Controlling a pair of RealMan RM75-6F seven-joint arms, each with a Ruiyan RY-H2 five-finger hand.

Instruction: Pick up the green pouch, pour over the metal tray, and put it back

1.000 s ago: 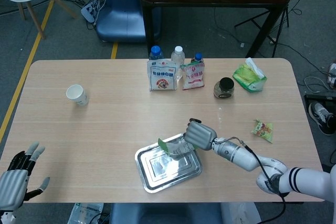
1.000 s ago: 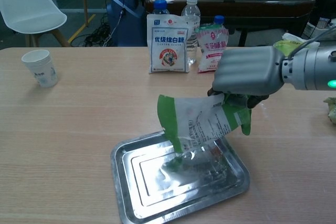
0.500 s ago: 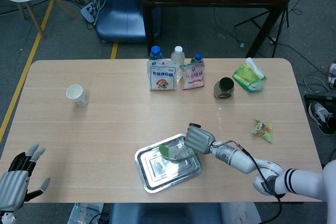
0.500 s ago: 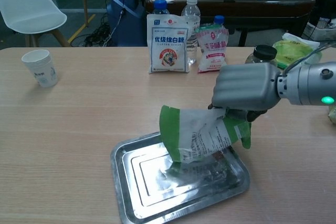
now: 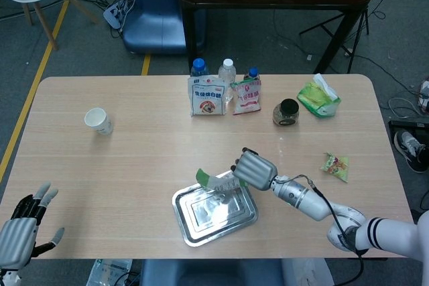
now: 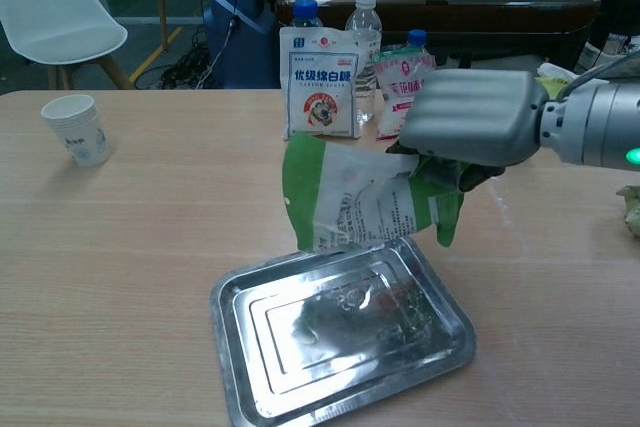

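Observation:
My right hand (image 6: 468, 129) grips the green pouch (image 6: 355, 197) by its end and holds it above the far edge of the metal tray (image 6: 290, 347). The pouch is green and white with printed text, lying roughly level, its far end pointing left. In the head view the same right hand (image 5: 253, 169) holds the green pouch (image 5: 216, 180) over the metal tray (image 5: 194, 229) near the table's front. My left hand (image 5: 21, 227) hangs at the lower left off the table, fingers apart, holding nothing.
At the back stand a white pouch (image 6: 320, 83), a pink-and-white pouch (image 6: 405, 87) and water bottles (image 6: 362, 22). A paper cup (image 6: 78, 129) sits at the left. A dark-lidded jar (image 5: 287, 112), a green bag (image 5: 318, 98) and a small snack packet (image 5: 335, 166) lie at the right.
My right hand has lifted the pouch up and away from the tray and levelled it; earlier its open end dipped down toward the tray. The left hand has not moved.

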